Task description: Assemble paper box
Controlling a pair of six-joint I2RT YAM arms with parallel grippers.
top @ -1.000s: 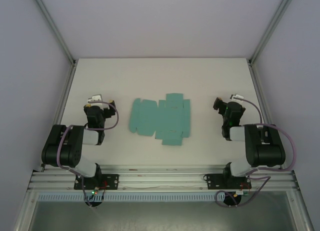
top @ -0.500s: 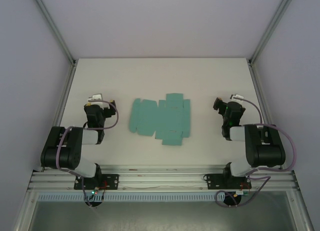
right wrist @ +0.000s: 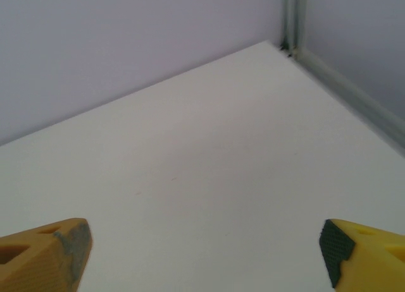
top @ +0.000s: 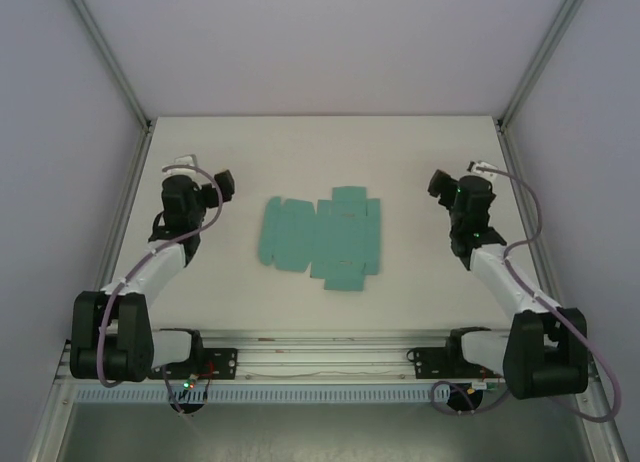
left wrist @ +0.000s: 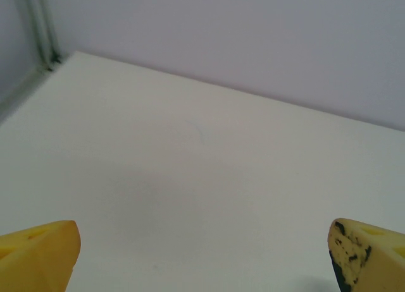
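The paper box (top: 322,240) is lying flat and unfolded on the bench (top: 320,147), so all folding is remaining. The left tool (top: 218,187) and right tool (top: 440,185) are hanging released, well apart from it.

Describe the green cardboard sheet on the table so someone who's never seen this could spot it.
Start at the white table, then look at its middle, between the left arm and the right arm. The paper box lies there as a flat, unfolded teal-green sheet with flaps and tabs; its colour and flatness set it apart from the black-and-white arms.
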